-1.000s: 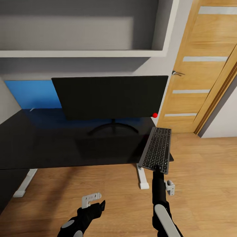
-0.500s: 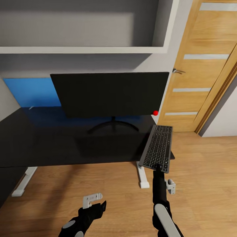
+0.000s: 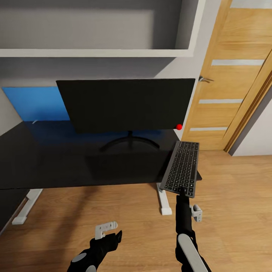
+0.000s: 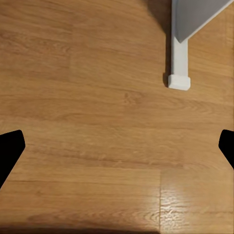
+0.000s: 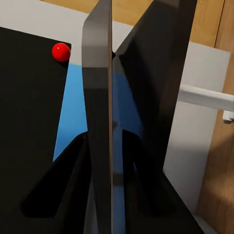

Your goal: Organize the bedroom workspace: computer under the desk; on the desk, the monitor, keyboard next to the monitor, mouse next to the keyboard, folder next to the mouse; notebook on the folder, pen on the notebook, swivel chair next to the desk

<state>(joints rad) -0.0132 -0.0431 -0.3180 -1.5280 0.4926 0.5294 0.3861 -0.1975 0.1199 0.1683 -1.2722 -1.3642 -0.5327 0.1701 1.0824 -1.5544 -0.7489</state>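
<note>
Head view: my right tool (image 3: 182,192) pinches the keyboard (image 3: 182,168) over the counter's (image 3: 75,162) right end beside the monitor (image 3: 126,104); left tool (image 3: 107,231) spread.

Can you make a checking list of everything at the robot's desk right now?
Surface: desk, glossy black top, white legs.
Job's things: monitor upright on the desk; keyboard held at the desk's right end, edge-on in the right wrist view.
Clutter: nothing seen.
Grippers: right gripper shut on the keyboard's near end; left gripper open, low over the wood floor.
Cables: nothing seen.
Surroundings: blue wall panel, white shelf, wooden door.
</note>
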